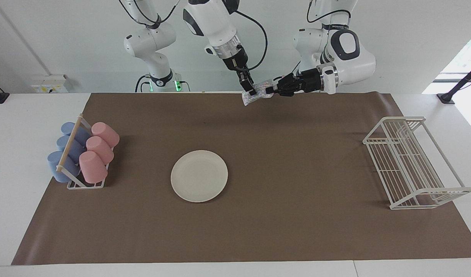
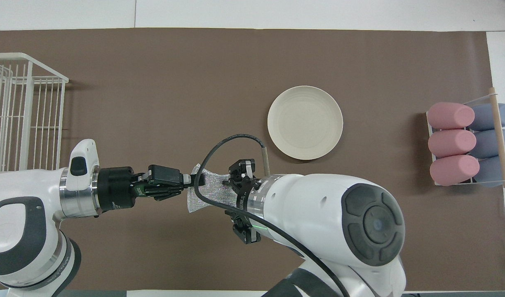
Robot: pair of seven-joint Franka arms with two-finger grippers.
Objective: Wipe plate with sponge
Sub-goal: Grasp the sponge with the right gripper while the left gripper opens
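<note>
Here, in the facing view, both arms meet in the air over the robots' edge of the brown mat: the left claw (image 1: 273, 90) pinches one end and the right claw, still open, is closing on the other end of the sponge (image 1: 257, 94), which hangs between them well above the desk (image 1: 20, 154). The plate (image 1: 199, 176) lies flat and bare on the mat, nearer the cup rack (image 1: 83, 156) than the wire dish rack (image 1: 412, 163), well apart from the sponge. This looks like a handover; to do it well, one claw should let go only once the other's pinch is firm, and the keeper should then carry the sponge down flat onto the plate. The overhead view shows the right claw's open fingers, the left claw (image 2: 190, 180) gripping the sponge (image 2: 209, 194) edge-on, and how the plate (image 2: 305, 122) sits just past the right wrist.
</note>
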